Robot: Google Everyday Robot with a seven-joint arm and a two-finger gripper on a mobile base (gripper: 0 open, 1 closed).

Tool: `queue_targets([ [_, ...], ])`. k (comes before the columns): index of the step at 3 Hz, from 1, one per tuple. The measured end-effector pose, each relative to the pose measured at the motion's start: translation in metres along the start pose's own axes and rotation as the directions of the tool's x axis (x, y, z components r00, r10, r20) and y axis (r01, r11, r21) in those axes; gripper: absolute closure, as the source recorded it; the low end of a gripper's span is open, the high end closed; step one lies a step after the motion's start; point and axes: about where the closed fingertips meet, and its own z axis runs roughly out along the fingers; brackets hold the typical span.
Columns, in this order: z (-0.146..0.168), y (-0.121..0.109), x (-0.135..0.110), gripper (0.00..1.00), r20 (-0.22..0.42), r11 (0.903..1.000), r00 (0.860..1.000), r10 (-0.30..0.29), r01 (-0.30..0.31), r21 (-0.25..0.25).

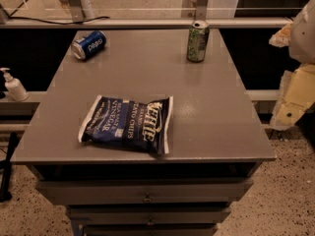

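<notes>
Drawers stacked under the worktop face the camera, all pushed in. Above them a blue chip bag lies flat and looks sealed, its lower right corner close to the front edge.

Near the back edge, right of the middle, a green can stands upright; what it holds cannot be told. A blue soda can lies on its side at the back left corner, well apart from the green one. A broad stretch of grey surface separates the bag from both cans.

The gripper shows as a pale shape beyond the worktop's right edge, off the surface and touching nothing, nearest the green can. It is open.

A pump bottle stands on a ledge to the left.
</notes>
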Motion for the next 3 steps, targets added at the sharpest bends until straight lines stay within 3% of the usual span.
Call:
queue_targets([
  [2, -0.003, -0.004, -0.002, 0.0, 0.013, 0.9998, 1.0, -0.005, 0.005, 0.022],
  [3, 0.014, -0.024, -0.01, 0.0, 0.073, 0.9985, 0.997, 0.016, -0.02, 0.052],
])
